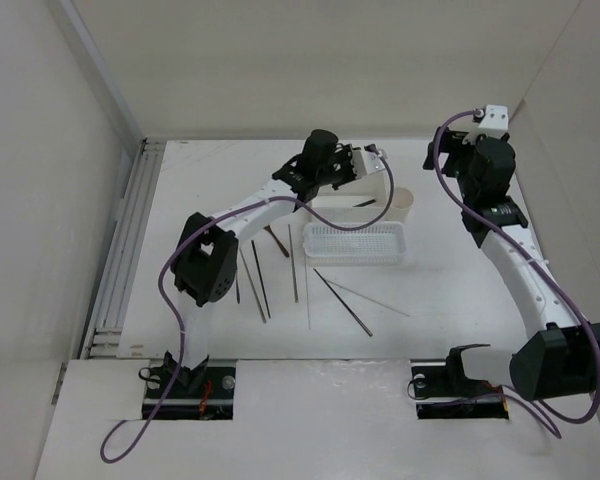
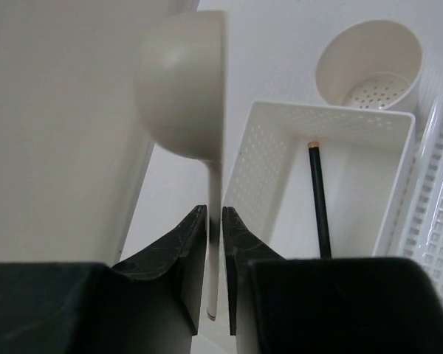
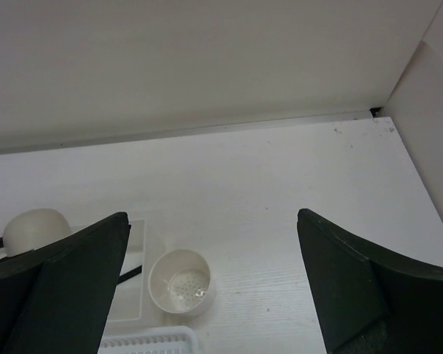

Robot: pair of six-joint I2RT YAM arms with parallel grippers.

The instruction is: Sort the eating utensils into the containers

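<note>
- We see the left gripper (image 2: 214, 219) clamped shut on the handle of the cream spoon (image 2: 184, 81), which is lifted beside the white box (image 2: 260, 158).
- One dark chopstick (image 2: 318, 199) lies inside that box. The round cup (image 2: 369, 63) is beyond it and the basket (image 2: 439, 206) is alongside.
- The right gripper (image 3: 213, 221) has its jaws spread wide, holding nothing.
- We count several loose chopsticks (image 1: 261, 280) on the table (image 1: 460, 290).

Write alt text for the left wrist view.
The left gripper has its jaws shut on the handle of a cream spoon, bowl raised, beside a perforated white box that holds one dark chopstick. A round cup stands beyond the box, and a shallow basket shows at the right edge.
</note>
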